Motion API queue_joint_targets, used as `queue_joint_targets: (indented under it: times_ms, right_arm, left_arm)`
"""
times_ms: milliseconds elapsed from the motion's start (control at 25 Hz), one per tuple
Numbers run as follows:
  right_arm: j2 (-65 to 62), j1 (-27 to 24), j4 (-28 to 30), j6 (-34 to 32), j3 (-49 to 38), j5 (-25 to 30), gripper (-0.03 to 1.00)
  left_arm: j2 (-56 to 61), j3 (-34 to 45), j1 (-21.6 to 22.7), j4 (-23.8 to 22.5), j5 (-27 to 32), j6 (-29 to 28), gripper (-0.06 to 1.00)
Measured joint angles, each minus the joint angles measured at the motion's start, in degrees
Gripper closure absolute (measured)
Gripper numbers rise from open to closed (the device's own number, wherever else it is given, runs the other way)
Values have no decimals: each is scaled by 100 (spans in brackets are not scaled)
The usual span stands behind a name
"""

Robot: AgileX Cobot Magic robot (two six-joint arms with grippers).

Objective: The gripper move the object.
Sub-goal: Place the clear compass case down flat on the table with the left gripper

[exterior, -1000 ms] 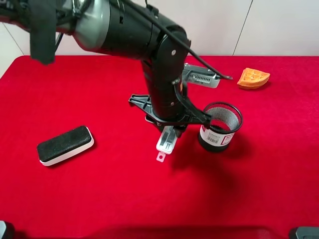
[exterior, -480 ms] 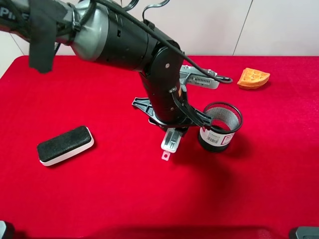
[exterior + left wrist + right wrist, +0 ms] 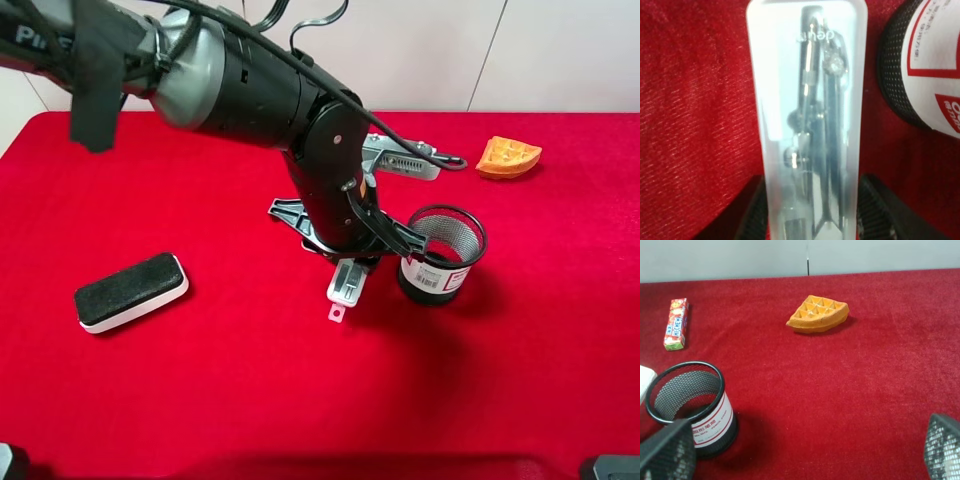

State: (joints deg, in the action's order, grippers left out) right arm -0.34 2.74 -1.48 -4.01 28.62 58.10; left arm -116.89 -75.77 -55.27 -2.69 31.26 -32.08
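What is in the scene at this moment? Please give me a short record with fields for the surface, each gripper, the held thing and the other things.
surface: red cloth table
left gripper: shut on the slim case, one finger on each long side
slim case: translucent, with a metal drawing compass inside; beside the mesh cup, not touching it
right gripper: open, holding nothing
other things: black-topped eraser, orange waffle, candy stick

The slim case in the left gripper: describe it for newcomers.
On the red tablecloth, find the black mesh pen cup. Beside it, the left gripper clamps a slim frosted plastic case. Unlike the black-topped white eraser, a metal compass shows inside.
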Motion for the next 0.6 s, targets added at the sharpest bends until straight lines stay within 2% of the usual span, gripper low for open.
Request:
queue_joint_targets:
  times_ms: [280,360,520,600]
  right_arm:
    - [0,0,0,0,0,0,27]
    - [0,0,0,0,0,0,27]
    - [0,0,0,0,0,0,27]
    - [0,0,0,0,0,0,27]
  left_arm:
    - [0,0,0,0,0,-6,53]
    - [0,0,0,0,0,-28,47]
    - [0,0,0,0,0,-90,27]
    - [0,0,0,0,0,-95,23]
